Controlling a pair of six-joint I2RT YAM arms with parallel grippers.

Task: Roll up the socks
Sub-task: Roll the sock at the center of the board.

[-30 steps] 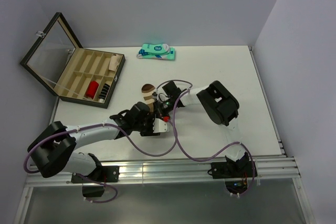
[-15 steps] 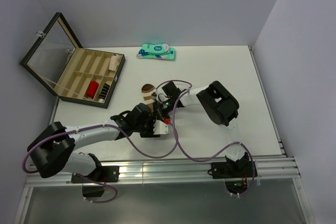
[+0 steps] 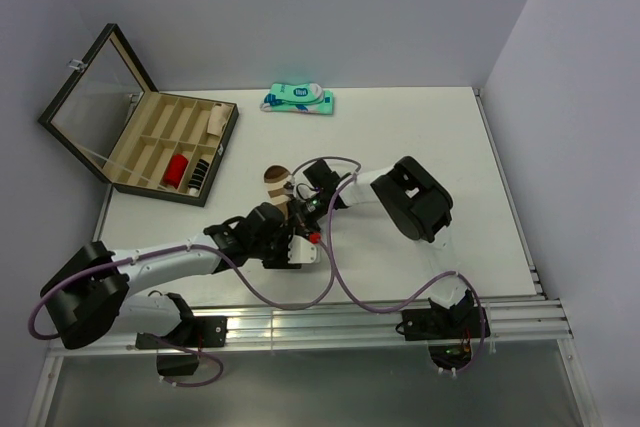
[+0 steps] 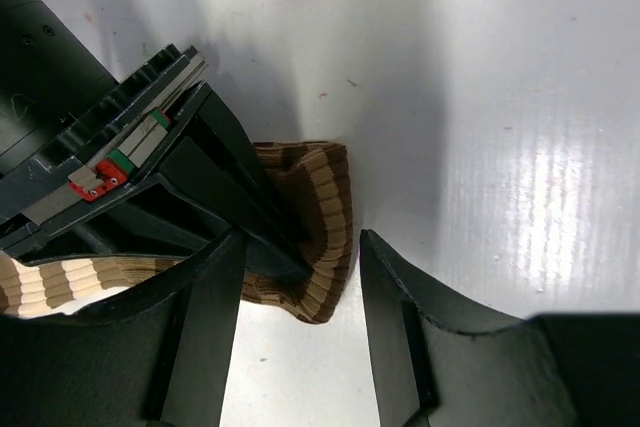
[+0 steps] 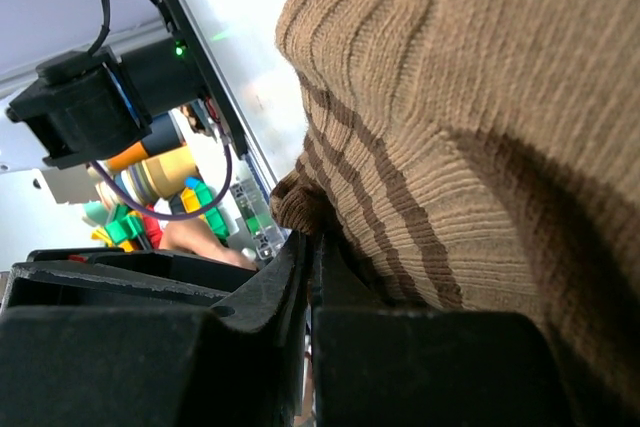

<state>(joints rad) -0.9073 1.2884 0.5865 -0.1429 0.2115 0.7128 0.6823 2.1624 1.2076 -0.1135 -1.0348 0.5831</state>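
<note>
The left arm reaches in from the near left corner of the table (image 3: pixel 420 137), low over the surface. The left gripper (image 4: pixel 298 252) has its jaws apart. They stand on either side of the folded end of the brown sock (image 4: pixel 325 197), and the right-hand finger (image 4: pixel 385 297) is just beside the fabric without clearly pressing it.

The sock lies near the middle of the table. Its ribbed brown-and-tan end is bunched up between the two tools, and the rest trails away behind the dark body of the other arm.

The right gripper (image 5: pixel 312 252) comes in from the opposite side, fully closed, with a pinch of the sock's knit caught between its fingers. From its own camera the tan fabric with thin brown stripes fills most of the view.

Farther back on the left an open box (image 3: pixel 226 140) sits with its lid tipped up. In its near compartments lie a red roll (image 3: pixel 177 166) and, right beside it, the black sock (image 3: pixel 200 175) with pale stripes. At the far edge lies a flat pair of teal-and-white socks (image 3: pixel 299 99), well apart from both arms.
</note>
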